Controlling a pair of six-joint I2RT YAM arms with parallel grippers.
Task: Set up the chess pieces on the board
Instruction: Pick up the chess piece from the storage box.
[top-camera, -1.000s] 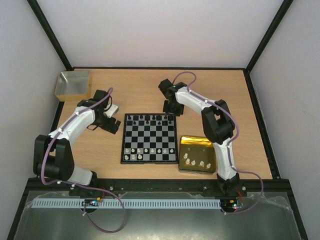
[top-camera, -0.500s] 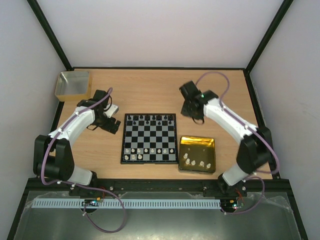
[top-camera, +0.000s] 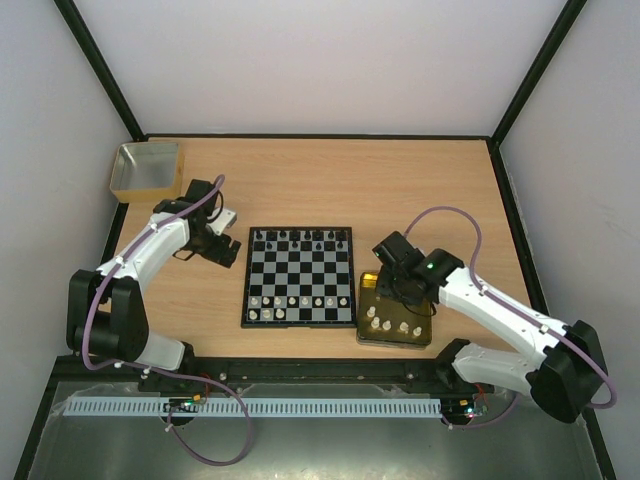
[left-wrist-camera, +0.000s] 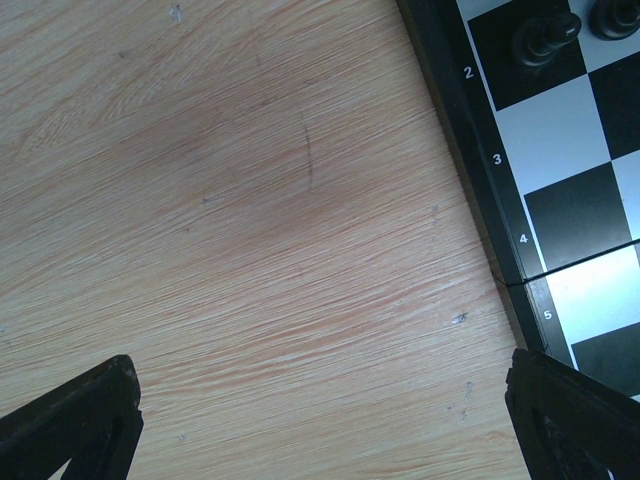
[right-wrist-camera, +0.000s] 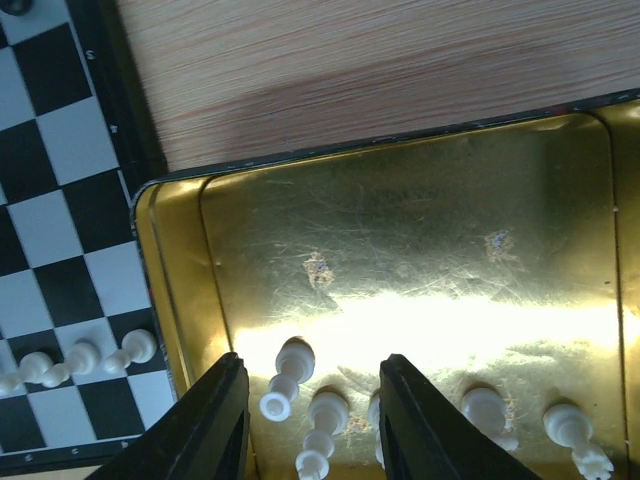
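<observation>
The board (top-camera: 300, 275) lies mid-table, with black chess pieces (top-camera: 300, 238) along its far rows and white ones (top-camera: 300, 301) along its near rows. Several white pieces (top-camera: 395, 324) stand in the gold tray (top-camera: 400, 288) to its right. My right gripper (top-camera: 388, 295) hovers over that tray. In the right wrist view the gripper (right-wrist-camera: 312, 405) is open, and two white pieces (right-wrist-camera: 287, 373) stand below the gap between its fingers, untouched. My left gripper (top-camera: 226, 248) rests left of the board, wide open (left-wrist-camera: 320, 440) over bare wood, with the board's edge (left-wrist-camera: 495, 200) beside it.
A yellowish square box (top-camera: 148, 168) sits at the far left corner. Black frame rails border the table, and white walls enclose it. Bare wood lies beyond the board and between the board and the left arm.
The right arm has swung from the board's far right corner back toward me and now hangs over the gold tray. The left arm has not moved.
</observation>
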